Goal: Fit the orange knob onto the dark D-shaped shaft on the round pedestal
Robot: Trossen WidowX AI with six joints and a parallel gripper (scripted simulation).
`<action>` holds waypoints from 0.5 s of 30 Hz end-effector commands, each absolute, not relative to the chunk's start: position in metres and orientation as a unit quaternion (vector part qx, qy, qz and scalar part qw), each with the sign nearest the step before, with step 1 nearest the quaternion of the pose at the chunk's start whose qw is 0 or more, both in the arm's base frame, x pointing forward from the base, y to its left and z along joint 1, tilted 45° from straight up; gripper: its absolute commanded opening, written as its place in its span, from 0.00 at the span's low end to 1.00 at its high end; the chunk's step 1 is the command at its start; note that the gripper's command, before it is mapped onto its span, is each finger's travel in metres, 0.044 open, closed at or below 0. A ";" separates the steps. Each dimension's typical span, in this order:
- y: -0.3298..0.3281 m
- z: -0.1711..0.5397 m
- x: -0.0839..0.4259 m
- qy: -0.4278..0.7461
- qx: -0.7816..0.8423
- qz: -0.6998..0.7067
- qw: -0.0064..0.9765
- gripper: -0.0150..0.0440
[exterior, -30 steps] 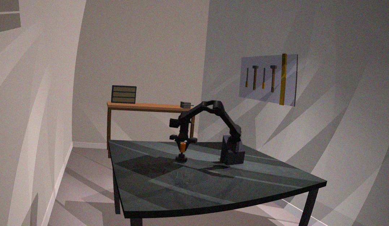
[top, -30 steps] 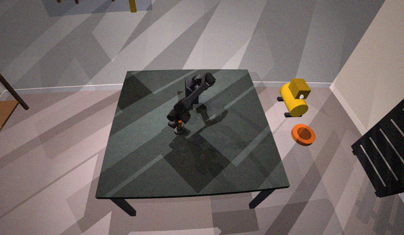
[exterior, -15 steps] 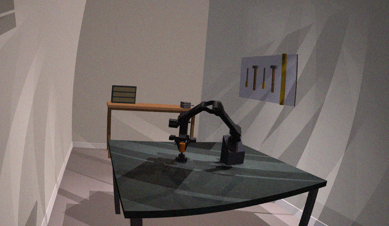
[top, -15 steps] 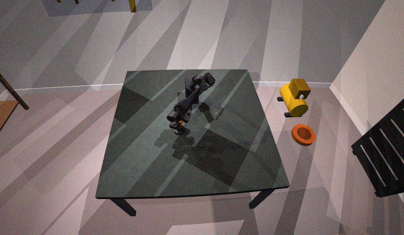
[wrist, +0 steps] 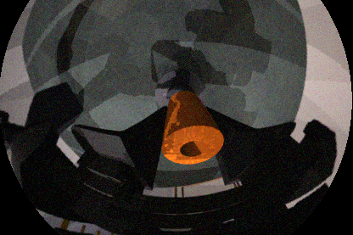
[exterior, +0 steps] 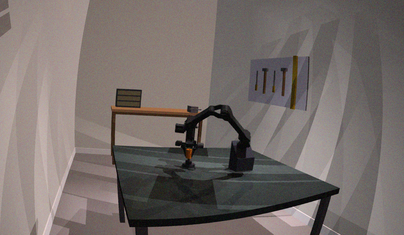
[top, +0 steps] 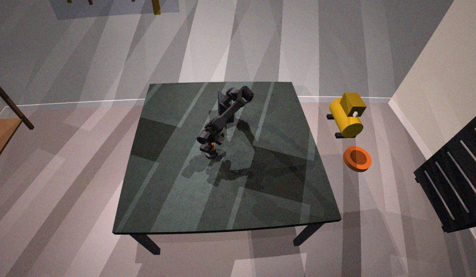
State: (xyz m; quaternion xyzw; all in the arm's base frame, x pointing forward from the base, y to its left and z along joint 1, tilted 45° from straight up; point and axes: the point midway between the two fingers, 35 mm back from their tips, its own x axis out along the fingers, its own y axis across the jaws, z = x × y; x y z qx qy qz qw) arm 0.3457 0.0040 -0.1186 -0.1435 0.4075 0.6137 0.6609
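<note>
The orange knob (top: 212, 144) (exterior: 188, 153) (wrist: 187, 112) is an upright cylinder. Its top face, with a dark hole, shows in the wrist view. My gripper (exterior: 188, 151) (wrist: 185, 109) points down and is shut on the knob, one finger on each side. The round dark pedestal (top: 210, 156) (exterior: 188, 166) stands on the table under the knob. In the exterior view the dark shaft (exterior: 188, 160) shows between knob and pedestal, so the knob is well above the pedestal. I cannot tell whether the shaft's tip is inside the knob. The shaft's flat side is hidden.
The dark green table (top: 184, 206) (exterior: 255, 201) carries the arm's base (exterior: 241, 162), to the right of the pedestal in the exterior view. Strong shadows cross the table. A yellow machine (top: 342, 118) and an orange ring (top: 348, 163) are off the table. A brown bench (exterior: 156, 110) stands behind.
</note>
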 end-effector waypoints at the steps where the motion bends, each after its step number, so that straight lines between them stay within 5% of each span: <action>1: 0.005 -0.119 0.344 0.406 -0.142 0.614 0.662 0.25; 15: 0.002 -0.115 0.340 0.406 -0.142 0.614 0.661 0.25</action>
